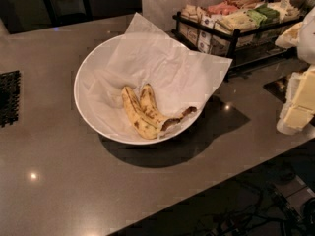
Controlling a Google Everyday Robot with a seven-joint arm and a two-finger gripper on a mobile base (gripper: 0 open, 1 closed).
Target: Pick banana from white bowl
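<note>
Cables (236, 220) are seen lowest in the camera view, tangled on a dark floor beyond the near edge of a grey counter (74, 181). On that counter the white bowl (78, 92) is set, wide and shallow, its rim tilted so that the near side sits lower. It is lined with a crumpled sheet of white paper (162, 68) whose corners stick out past the rim at the back and the right.

The banana (142, 112) is found inside the bowl, low on the near side, on the paper. It is yellow and heavily spotted, apparently two fruits joined at a dark stem that points right.

The gripper (298, 102) is placed at the right edge of the view, over the counter's right end and well apart from the bowl. It is spread fully open.

A black wire rack (231, 33) of packaged snacks is set behind the bowl, and a black mesh mat (9, 97) lies at the far left.

The task is judged to be barely begun: nothing has been grasped, the fruit is untouched, and the approach, the grasp and the lift out of the bowl are all left.
</note>
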